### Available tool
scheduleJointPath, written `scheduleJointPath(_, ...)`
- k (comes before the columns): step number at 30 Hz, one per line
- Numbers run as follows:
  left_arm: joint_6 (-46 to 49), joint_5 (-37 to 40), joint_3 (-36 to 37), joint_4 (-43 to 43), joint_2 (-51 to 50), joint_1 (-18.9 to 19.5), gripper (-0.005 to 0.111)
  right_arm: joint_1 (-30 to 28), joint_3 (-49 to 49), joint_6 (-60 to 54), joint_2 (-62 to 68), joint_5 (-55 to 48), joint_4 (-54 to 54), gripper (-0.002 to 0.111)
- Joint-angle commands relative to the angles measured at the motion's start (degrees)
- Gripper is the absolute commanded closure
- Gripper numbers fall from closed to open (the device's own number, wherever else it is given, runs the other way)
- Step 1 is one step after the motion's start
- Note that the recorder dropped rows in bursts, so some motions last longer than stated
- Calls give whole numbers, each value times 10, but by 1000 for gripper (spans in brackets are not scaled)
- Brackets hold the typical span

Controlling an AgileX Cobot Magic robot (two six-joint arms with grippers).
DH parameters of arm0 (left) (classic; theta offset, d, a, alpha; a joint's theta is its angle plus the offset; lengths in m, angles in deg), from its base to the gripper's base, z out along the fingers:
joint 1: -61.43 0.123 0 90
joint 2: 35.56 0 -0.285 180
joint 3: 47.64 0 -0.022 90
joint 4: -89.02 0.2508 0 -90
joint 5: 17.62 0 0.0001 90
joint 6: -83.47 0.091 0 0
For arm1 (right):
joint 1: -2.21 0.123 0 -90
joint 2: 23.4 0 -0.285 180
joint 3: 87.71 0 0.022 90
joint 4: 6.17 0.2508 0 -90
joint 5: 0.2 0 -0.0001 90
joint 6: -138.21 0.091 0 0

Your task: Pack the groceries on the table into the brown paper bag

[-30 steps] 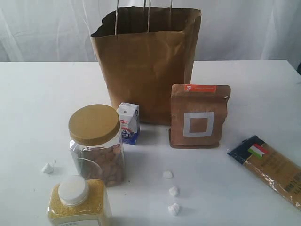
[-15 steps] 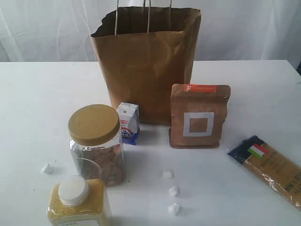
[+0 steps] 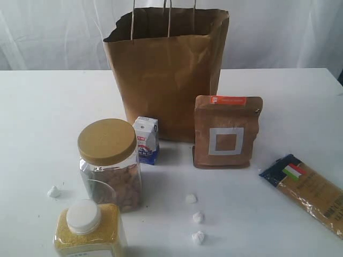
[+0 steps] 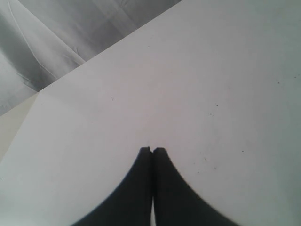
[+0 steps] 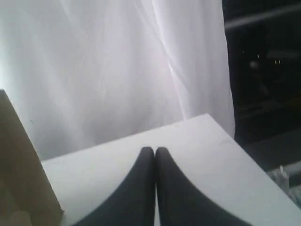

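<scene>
Clenched empty: left hand (image 4: 152, 149), right hand (image 5: 154, 149) — yellow-grain jar (image 3: 90, 230), pasta packet (image 3: 313, 193) (one end) cropped.

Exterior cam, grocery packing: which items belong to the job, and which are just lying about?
Job:
- tall brown kraft paper bag
- gold-lidded clear nut jar
- white-capped yellow-grain jar
- small white-blue carton
- brown white-square pouch
- long Italian-flag pasta packet

Lying about:
- small white crumpled scraps on the white tabletop
- white curtain behind

The exterior view looks from slightly above, across the table (image 3: 37, 118), at the brown paper bag (image 3: 166, 80). Each wrist view looks low and close over the tabletop toward the curtain (image 5: 117, 70); the right one shares the bag's edge.
</scene>
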Motion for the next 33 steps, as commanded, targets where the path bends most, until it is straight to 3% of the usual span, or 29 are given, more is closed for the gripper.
scheduleJointPath(1,-3,-1,4,0,1,-3,107,-3,-28,-33,-80,27,4,108)
scheduleJointPath(9,-3,-1,4,0,1,-3,107,-3,-48,-40,-105,-101,19,108)
scheduleJointPath(11,-3,-1,4,0,1,-3,107,-3,-48,-40,-126,-63,36,108)
scheduleJointPath(13,-3,-1,4,0,1,-3,107,-3,-63,-67,-181,62,36,108)
scheduleJointPath(16,-3,-1,4,0,1,-3,107,-3,-80,-135,-225,88,36,108)
scheduleJointPath(18,-3,-1,4,0,1,-3,107,-3,-88,-196,-249,-9,38,108)
scheduleJointPath(23,-3,-1,4,3,1,-3,107,-3,-88,-196,-250,-209,52,108)
scheduleJointPath(30,-3,-1,4,3,1,-3,107,-3,-88,-201,-250,-223,34,108)
scheduleJointPath(33,-26,-53,4,-18,1,-3,107,-3,-88,-201,-250,-218,34,108)
